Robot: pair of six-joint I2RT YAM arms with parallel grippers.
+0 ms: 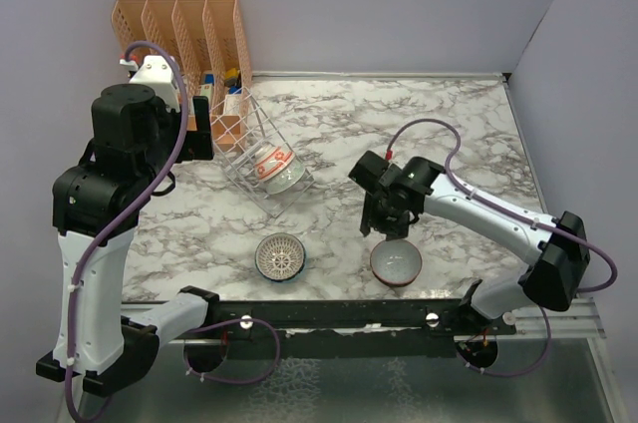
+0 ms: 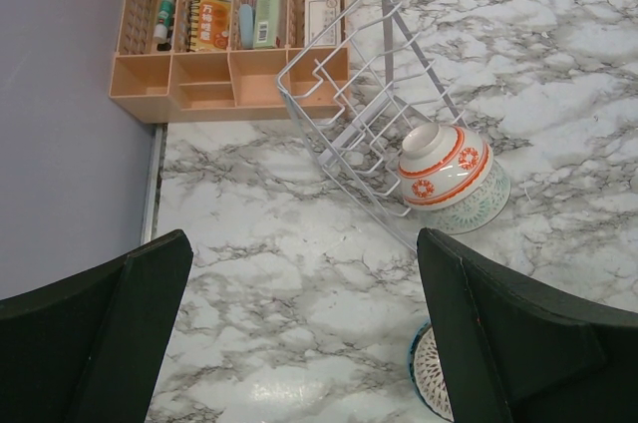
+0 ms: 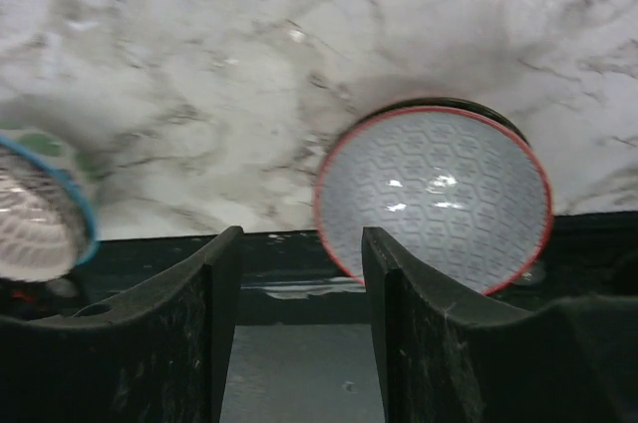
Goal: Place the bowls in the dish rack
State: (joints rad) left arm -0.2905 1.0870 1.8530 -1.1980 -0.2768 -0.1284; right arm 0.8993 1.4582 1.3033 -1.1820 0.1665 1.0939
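The wire dish rack point(image 1: 249, 144) lies tipped on the marble table, left of centre, and holds two nested bowls point(image 1: 272, 166). In the left wrist view the rack point(image 2: 344, 119) holds a white bowl with orange bands point(image 2: 439, 159) on a green leaf-patterned bowl point(image 2: 483, 206). A white lattice bowl point(image 1: 280, 256) and a grey-white bowl with red rim point(image 1: 396, 263) stand near the front edge. My right gripper point(image 1: 379, 225) hovers open over the left rim of the red-rimmed bowl point(image 3: 434, 189), empty point(image 3: 299, 273). My left gripper point(image 1: 199, 132) is open and empty point(image 2: 304, 333), high beside the rack.
An orange slotted organizer point(image 1: 184, 29) with small bottles and boxes stands at the back left corner, also in the left wrist view point(image 2: 219, 74). Grey walls close in the left, back and right. A black rail point(image 1: 329, 313) runs along the front edge.
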